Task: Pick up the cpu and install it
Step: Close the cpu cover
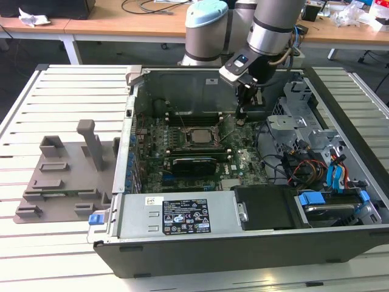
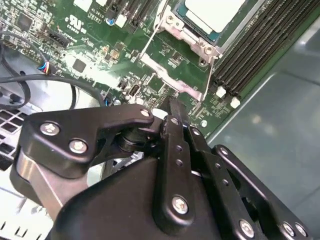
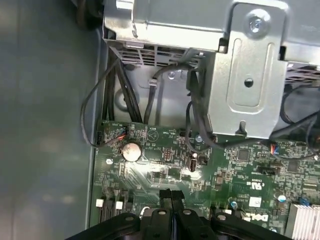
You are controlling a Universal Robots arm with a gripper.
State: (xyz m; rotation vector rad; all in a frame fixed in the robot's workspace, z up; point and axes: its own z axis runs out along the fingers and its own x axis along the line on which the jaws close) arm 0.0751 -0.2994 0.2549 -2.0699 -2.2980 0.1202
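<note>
Exterior view: slatted white table (image 1: 61, 91) bears an open computer case (image 1: 243, 250), wooden desks (image 1: 121, 18) behind; gripper (image 1: 241, 114) jaws pressed together.

arm (image 1: 275, 24) steeply downward, hand (image 1: 241, 112) vertical, tips low, fingers (image 3: 165, 199) tight together

I see black-and-white label (image 1: 185, 217) on power supply (image 1: 137, 222), small sticker (image 1: 152, 201) beside it; print too fine to read. White markings on motherboard (image 3: 220, 170): none legible to me.
</note>
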